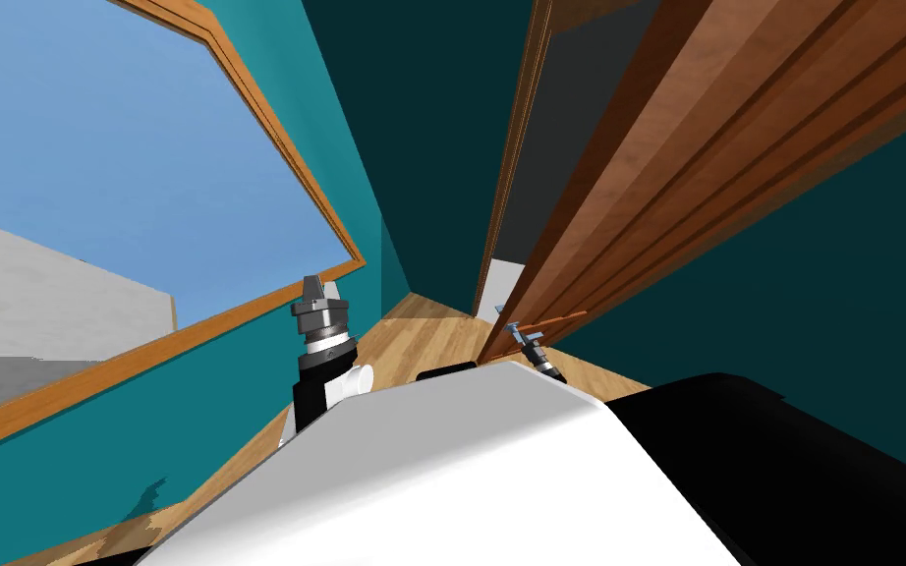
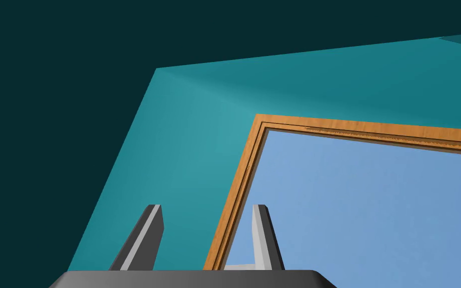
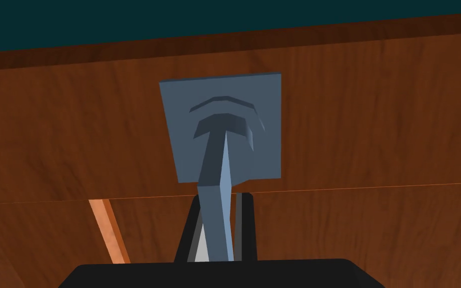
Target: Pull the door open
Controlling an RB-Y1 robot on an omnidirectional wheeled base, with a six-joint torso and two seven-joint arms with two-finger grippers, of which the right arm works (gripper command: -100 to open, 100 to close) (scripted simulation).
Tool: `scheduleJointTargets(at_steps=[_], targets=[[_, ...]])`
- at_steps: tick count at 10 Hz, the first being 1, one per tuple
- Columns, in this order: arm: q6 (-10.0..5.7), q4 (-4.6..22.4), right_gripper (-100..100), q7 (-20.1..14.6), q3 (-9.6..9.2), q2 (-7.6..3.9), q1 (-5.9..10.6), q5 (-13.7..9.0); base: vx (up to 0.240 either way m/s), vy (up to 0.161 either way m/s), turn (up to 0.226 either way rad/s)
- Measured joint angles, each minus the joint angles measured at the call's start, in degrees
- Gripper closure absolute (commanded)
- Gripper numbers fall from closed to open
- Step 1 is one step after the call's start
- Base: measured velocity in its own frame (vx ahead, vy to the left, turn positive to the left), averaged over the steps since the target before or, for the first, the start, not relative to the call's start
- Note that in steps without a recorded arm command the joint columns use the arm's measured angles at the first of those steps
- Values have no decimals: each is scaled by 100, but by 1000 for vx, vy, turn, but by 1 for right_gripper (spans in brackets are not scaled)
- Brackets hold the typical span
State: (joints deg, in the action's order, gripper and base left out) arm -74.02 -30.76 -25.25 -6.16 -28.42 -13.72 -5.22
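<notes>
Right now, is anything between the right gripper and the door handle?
Nothing visible. The right gripper is shut on the blue-grey handle, its fingers pressing the lever's sides, close to the brown door.

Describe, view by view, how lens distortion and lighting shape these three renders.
Head view: rolled and wide, so the window frame and wooden door splay cornerwards; a shadow marks the teal wall. Left wrist view: the left gripper, fingers open, shows pale and dark faces. Right wrist view: the lever handle, clamped by the right gripper, looks foreshortened, one face brighter.
</notes>
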Motion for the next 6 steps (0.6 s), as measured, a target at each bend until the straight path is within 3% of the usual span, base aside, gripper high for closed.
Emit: scheduleJointTargets(at_steps=[6], targets=[[-211, 215, 100, -35, -51, -20, 41, -1, -211, -79, 186]])
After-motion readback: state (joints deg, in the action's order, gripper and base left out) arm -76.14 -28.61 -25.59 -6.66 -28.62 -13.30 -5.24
